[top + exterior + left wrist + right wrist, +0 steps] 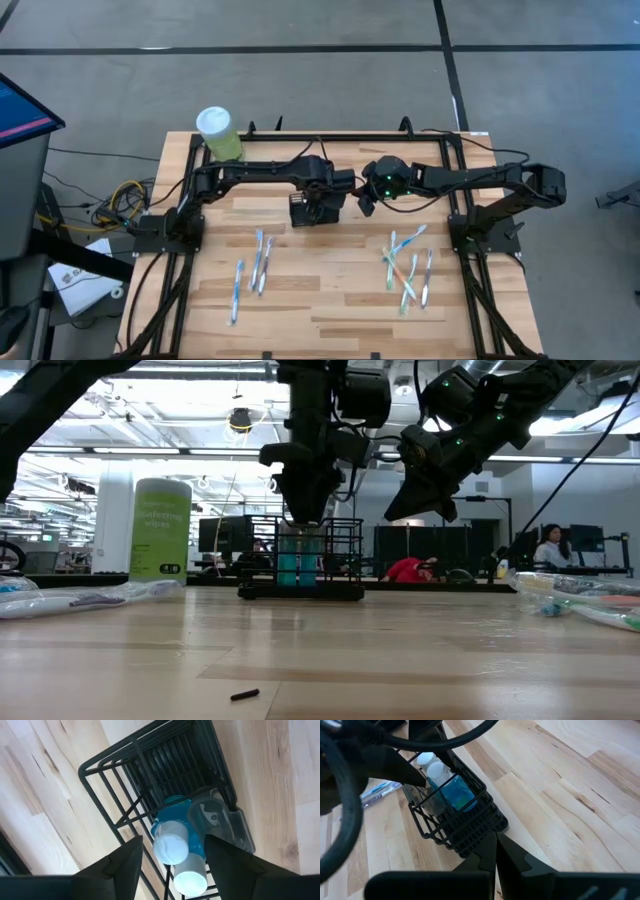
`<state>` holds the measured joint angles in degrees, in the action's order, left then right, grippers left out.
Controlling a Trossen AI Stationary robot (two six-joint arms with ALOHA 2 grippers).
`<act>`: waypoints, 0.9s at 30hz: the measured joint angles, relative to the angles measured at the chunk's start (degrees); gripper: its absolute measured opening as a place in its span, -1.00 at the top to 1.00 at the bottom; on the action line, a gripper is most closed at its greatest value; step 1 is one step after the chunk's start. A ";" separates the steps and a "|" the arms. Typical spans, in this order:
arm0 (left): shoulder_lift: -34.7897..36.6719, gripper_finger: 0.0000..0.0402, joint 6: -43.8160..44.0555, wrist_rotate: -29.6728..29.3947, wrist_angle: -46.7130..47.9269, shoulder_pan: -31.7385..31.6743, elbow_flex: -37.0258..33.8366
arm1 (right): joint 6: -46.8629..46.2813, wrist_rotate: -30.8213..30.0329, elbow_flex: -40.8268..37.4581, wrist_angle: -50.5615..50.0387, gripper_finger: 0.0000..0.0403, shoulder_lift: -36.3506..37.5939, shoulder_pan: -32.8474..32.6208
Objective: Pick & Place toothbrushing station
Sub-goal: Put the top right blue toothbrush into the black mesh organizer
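- high view shows the black wire caddy [304, 210] near the middle of the wooden table [330, 310], toward its far edge, with the left gripper [318, 203] right over it.
- left wrist view looks down past that gripper's two dark fingers [125, 865], which stand apart with nothing between them; two blue bottles with white caps [170, 848] stand just below in one end compartment of the caddy [150, 765].
- low view has the left gripper [303, 515] hanging just above the caddy [302, 560], the blue bottles [299, 563] upright inside the wire.
- the right gripper [367, 204] sits just beside the caddy on its right, off the table top; in its own wrist view its fingers [492, 855] are pressed together and hold nothing, with the caddy [455, 820] close in front.
- a green canister with a white lid [218, 133] stands at the far left corner, well apart from the caddy.
- wrapped toothbrushes lie flat in two loose groups, one on the near left [255, 268] and one on the near right [410, 268].
- low view also shows a small dark scrap [244, 695] lying on the near boards.
- beyond the table, a person [552, 548] sits at a desk far back in the room.
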<state>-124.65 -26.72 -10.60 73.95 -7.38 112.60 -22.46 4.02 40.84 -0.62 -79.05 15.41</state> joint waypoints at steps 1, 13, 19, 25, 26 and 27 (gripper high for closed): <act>0.18 -0.04 0.04 -0.03 -0.06 0.01 0.00 | -0.01 0.01 0.00 -0.01 1.00 -0.01 -0.02; 1.80 -0.04 0.13 -0.12 -0.87 0.34 0.11 | 0.05 0.02 0.00 -0.19 1.00 0.00 -0.01; 2.12 -0.04 0.15 -0.14 -0.85 0.98 0.11 | 0.00 0.02 0.00 -0.20 1.00 -0.01 0.00; 5.99 -0.04 3.13 -0.59 -1.75 0.72 0.13 | 0.00 0.02 0.00 -0.23 1.00 -0.01 -0.01; 6.72 -0.04 3.53 -0.62 -2.14 0.61 0.13 | 0.00 0.02 0.00 -0.24 1.00 -0.02 -0.02; 7.38 -0.04 4.09 -0.58 -2.53 0.55 0.13 | 0.00 0.02 0.00 -0.22 1.00 -0.01 -0.02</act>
<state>-117.26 -22.63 -11.18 71.43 -6.83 112.73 -22.46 4.03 40.84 -0.84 -79.07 15.40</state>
